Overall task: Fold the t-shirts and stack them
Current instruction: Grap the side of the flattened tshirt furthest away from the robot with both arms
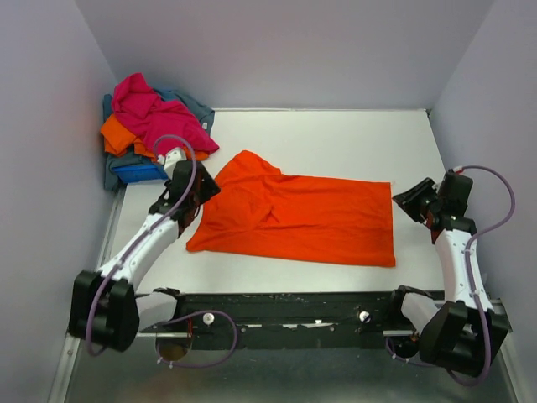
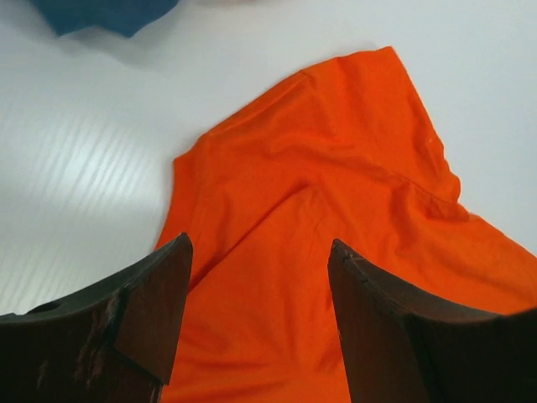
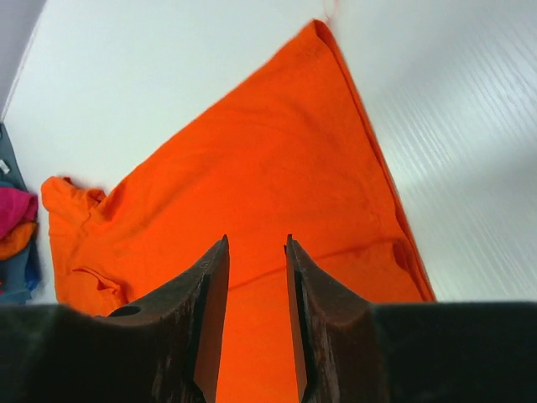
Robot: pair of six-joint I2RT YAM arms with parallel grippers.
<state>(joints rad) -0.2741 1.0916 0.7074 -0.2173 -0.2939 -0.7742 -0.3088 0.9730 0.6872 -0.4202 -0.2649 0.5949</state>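
From above, an orange shirt (image 1: 294,220) lies spread flat mid-tabletop (image 1: 336,143), with a pile (image 1: 151,126) of other shirts in the far-left corner. The left end effector (image 1: 201,191) is at the shirt's left edge and the right end effector (image 1: 403,200) just beside its right edge.

Left wrist: fingers wide apart, holding nothing, over orange fabric.

Right wrist: fingers narrowly parted, holding nothing, with the shirt ahead.

The white table (image 1: 336,138) carries one orange t-shirt (image 1: 310,218), spread out approx. in the middle, its left part wrinkled. At the far-left corner lies a pile (image 1: 151,126) of pink, orange & blue shirts.
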